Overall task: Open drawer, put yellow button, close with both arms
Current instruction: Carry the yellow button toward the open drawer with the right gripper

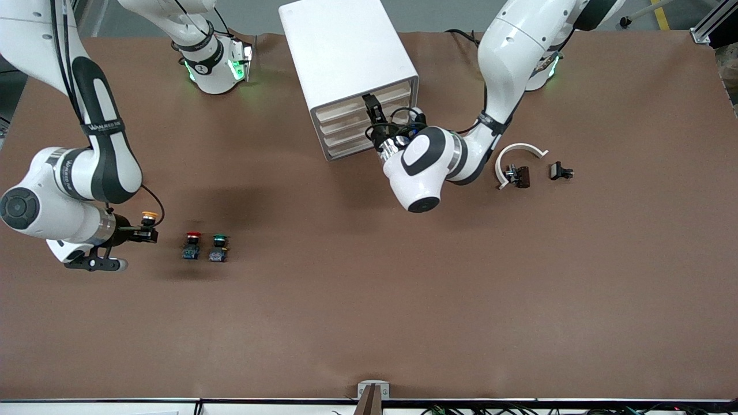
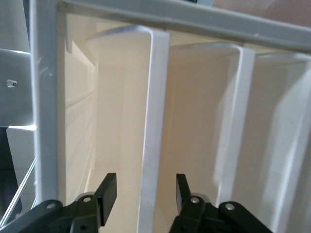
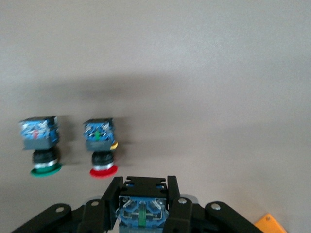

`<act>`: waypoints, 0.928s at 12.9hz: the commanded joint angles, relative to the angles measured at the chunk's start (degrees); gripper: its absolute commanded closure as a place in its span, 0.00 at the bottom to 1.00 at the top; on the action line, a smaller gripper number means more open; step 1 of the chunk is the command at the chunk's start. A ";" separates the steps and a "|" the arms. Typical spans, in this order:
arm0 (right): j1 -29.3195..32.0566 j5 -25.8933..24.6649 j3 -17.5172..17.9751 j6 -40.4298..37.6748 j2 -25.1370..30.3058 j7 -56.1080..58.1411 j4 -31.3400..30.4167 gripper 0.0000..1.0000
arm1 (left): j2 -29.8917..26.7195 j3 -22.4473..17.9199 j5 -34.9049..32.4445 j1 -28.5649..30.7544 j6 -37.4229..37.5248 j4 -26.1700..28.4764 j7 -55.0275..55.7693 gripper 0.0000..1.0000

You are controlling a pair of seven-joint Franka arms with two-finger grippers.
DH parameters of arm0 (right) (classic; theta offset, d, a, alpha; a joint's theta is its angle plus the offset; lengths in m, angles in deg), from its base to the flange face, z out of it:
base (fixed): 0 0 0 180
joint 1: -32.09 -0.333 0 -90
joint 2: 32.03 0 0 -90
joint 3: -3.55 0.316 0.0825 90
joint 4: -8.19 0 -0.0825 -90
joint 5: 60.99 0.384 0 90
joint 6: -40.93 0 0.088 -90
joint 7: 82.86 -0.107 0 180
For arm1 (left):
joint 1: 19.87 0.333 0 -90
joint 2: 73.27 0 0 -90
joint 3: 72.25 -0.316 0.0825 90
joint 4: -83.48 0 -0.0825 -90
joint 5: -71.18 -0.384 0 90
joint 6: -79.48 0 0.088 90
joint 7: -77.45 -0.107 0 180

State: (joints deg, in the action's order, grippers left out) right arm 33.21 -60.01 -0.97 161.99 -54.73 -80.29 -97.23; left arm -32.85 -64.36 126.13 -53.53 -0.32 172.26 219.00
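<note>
The white cabinet (image 1: 346,46) stands between the arms' bases with its four beige drawer fronts (image 1: 346,124) all pushed in. My left gripper (image 1: 371,106) is at the upper drawer fronts. In the left wrist view it (image 2: 145,191) is open, with a white drawer edge (image 2: 154,121) between its fingers (image 2: 108,191); no touch shows. My right gripper (image 1: 147,231) is shut on the yellow button (image 1: 149,217) and holds it over the table toward the right arm's end. The right wrist view shows the gripper (image 3: 143,187) clamped on the button's blue base (image 3: 143,209).
A red button (image 1: 192,244) and a green button (image 1: 218,248) stand on the table beside the held button; both show in the right wrist view (image 3: 99,145) (image 3: 41,145). A white curved piece (image 1: 519,151) and two small black parts (image 1: 517,176) (image 1: 560,171) lie toward the left arm's end.
</note>
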 commanded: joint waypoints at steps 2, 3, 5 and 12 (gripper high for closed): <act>-1.47 -0.02 0.13 -8.09 7.31 -0.90 -0.83 1.00 | 1.76 -0.69 0.78 -0.79 0.78 -0.71 0.65 0.80; -1.64 -0.02 0.22 -9.77 8.89 -1.86 -0.83 1.00 | 1.85 -1.12 0.69 -0.70 0.70 -0.71 0.48 0.88; -3.57 -0.11 0.13 -14.33 10.83 -4.93 0.82 1.00 | 1.94 -1.56 0.52 0.61 0.61 -1.85 0.13 0.97; -13.23 -0.02 0.30 -33.59 14.44 -24.17 10.93 1.00 | 5.81 -2.53 0.87 9.22 -1.67 -9.67 -0.22 0.96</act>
State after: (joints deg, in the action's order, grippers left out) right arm 22.65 -60.00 -0.50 131.77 -42.09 -99.27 -88.12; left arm -29.69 -66.94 127.16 -45.29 0.14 166.45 218.04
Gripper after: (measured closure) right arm 0.581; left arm 0.907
